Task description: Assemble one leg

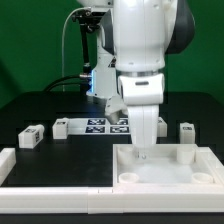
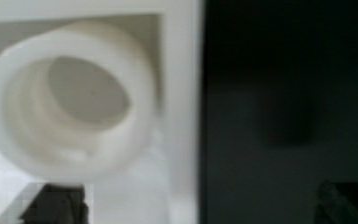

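Observation:
The large white square panel [image 1: 165, 178] lies at the front, on the exterior view's right. My gripper [image 1: 143, 150] hangs straight down over its back left part, close to the surface. In the wrist view my gripper [image 2: 202, 210] is open; its dark fingers [image 2: 51, 205] stand wide apart with nothing between them. Under it are a round raised white ring [image 2: 69, 100] on the panel and the panel's rim [image 2: 179, 90], with dark table beyond. Four small white tagged legs lie loose on the table: one [image 1: 30, 137], a second [image 1: 60, 127], a third and a fourth [image 1: 186, 131].
The marker board [image 1: 105, 125] lies behind the gripper. A white L-shaped rail [image 1: 12, 163] runs along the front on the exterior view's left. A short round white post [image 1: 186, 154] stands on the panel's back right corner.

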Tool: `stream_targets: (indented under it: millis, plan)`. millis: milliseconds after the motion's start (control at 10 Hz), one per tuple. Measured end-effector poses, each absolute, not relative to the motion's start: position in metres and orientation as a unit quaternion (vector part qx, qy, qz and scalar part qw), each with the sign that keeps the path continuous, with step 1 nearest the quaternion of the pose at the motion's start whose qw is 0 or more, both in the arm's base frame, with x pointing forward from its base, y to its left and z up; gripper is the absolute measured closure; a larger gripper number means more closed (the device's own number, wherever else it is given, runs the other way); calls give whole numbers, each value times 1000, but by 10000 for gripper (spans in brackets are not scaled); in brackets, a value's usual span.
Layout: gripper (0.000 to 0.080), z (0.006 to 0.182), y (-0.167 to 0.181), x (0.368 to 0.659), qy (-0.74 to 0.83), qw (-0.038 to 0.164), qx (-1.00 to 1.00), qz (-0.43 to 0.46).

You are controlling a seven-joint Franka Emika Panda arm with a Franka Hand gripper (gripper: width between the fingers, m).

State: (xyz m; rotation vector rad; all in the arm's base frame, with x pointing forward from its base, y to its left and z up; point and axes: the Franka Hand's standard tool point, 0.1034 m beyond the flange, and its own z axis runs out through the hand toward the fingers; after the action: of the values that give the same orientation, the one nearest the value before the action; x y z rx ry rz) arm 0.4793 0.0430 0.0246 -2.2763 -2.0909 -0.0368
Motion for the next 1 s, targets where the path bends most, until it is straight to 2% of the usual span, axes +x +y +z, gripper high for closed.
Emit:
stream_targets:
  millis: [100,300,600,900,1000]
  plan:
    - [151,35,44,468,-650,20,-760,-12]
    - [151,43,48,456,-611,14,-792,-15]
    - [151,42,47,456,-603,16,-797,-14]
    - [151,41,48,454,-473,22,-881,-12]
    - [151,39,49,444,-375,30,-927,-10]
